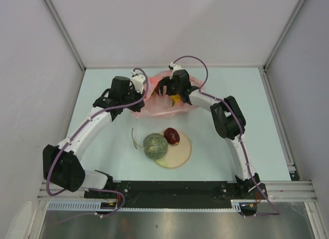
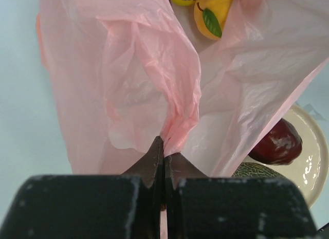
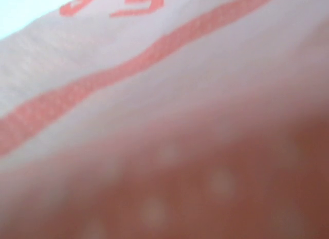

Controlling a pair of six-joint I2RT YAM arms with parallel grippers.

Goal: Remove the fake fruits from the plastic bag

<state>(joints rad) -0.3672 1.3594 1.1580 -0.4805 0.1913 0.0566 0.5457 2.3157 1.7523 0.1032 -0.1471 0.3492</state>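
The pink plastic bag lies crumpled at the back middle of the table. My left gripper is shut on a fold of the bag at its left side and holds it up. My right gripper reaches down into the bag's mouth; its open fingers are partly visible. The right wrist view shows only blurred bag film and a reddish spotted surface. An orange-yellow fruit with a green leaf and a yellow one lie in the bag. The netted melon and dark red apple rest on the cream plate.
A thin curved cream strip lies on the table left of the melon. White walls with metal posts close in the table at the back and both sides. The black base rail runs along the near edge.
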